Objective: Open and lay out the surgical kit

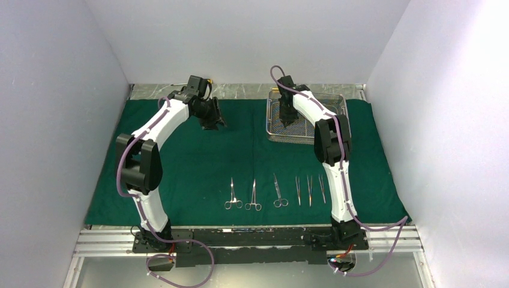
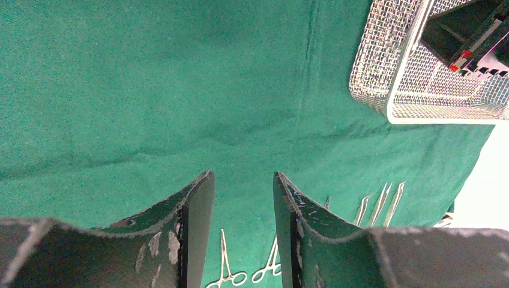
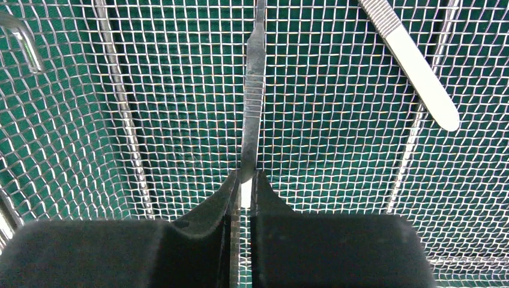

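The right pincer (image 3: 245, 180) pinches only the tip of a slim steel handle (image 3: 253, 90) lying in the mesh tray (image 3: 336, 150) on the green cloth (image 2: 120, 90), far right. Shallow hold: it may pivot or drop when lifted. The left pincer (image 2: 243, 198) hovers spread, empty.

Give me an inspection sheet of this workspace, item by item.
Surface: green cloth spread flat, lightly creased.
Job's things: wire-mesh tray far right on the cloth; six instruments in a row near the front; scalpel handle and second handle in the tray.
Clutter: a slim tool with a yellow end at the back edge, behind the left gripper.
Grippers: left gripper open, empty, above the cloth; right gripper shut on the scalpel handle inside the tray.
Cables: purple cables run along left arm and right arm.
Surroundings: pale walls on three sides.
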You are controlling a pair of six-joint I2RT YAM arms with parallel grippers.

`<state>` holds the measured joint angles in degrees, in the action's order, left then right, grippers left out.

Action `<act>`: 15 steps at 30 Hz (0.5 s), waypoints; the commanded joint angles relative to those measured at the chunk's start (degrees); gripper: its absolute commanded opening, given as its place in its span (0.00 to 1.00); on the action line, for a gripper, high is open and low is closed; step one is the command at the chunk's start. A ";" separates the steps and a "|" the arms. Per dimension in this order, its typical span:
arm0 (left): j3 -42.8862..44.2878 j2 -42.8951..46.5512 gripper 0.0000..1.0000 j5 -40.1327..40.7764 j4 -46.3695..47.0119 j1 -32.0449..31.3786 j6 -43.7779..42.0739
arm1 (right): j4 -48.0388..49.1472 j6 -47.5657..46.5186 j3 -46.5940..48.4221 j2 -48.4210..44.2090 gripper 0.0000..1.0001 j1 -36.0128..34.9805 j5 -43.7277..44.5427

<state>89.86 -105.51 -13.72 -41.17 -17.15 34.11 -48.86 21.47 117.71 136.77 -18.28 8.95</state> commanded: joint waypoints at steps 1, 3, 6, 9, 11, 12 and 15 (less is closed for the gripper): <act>0.29 2.79 0.47 -1.34 0.99 0.49 -0.97 | -1.45 1.96 -0.40 -0.61 0.05 0.43 1.41; 0.56 2.56 0.47 -1.89 1.16 0.58 -1.12 | -0.79 2.65 -0.95 -1.81 0.04 0.61 1.38; 1.40 1.59 0.47 -4.02 1.27 0.71 -1.85 | -0.15 3.12 -0.60 -3.70 0.04 0.92 1.43; 2.87 0.22 0.48 -7.11 1.42 0.71 -2.65 | -0.83 3.01 0.55 -5.16 0.05 1.20 1.22; 4.05 -0.75 0.50 -9.67 1.73 0.71 -3.03 | -0.84 2.80 0.59 -6.09 0.06 1.31 0.89; 4.55 -1.21 0.52 -10.51 1.93 0.71 -3.14 | -0.92 2.64 0.59 -6.53 0.06 1.39 0.71; 5.75 -2.32 0.59 -12.26 2.69 0.71 -3.17 | -1.04 2.53 0.06 -7.66 0.07 1.54 0.13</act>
<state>92.09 -106.78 -20.86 -40.86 -16.56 32.21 -49.41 23.75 117.54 134.52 -17.15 8.99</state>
